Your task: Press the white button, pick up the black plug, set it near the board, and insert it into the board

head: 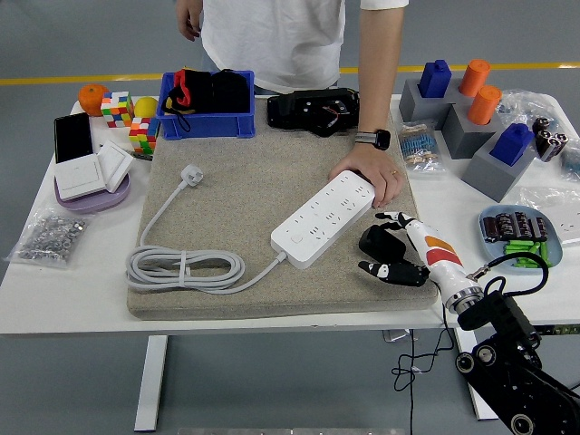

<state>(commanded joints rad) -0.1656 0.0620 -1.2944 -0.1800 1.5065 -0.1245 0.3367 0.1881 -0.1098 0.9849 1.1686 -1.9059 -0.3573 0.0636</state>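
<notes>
Right hand [396,251] comes in from lower right of the frame, white-and-orange shell, black fingers [391,271] curling around the black plug [378,242]; upper fingers sit at the plug's right edge, lower ones just under it. Looks like contact on both sides but the grip is not fully closed, can't tell if the plug is actually clamped. Plug lies flat on the mat [236,195], right of centre, just beside the lower right side of the board [324,218], not touching it as far as visible. Its black cable [410,362] hangs off the table's near edge. Board lies diagonally mid-frame, white button [295,240] at its lower left end, grey cord coiled [184,269] at left of the mat, white plug [191,175] further up. A person stands at the top of the frame, one hand [373,177] pressing down on the board's upper right end. Left arm not visible. Blue bin [207,121] at upper left, grey blocks [471,127] at upper right
</notes>
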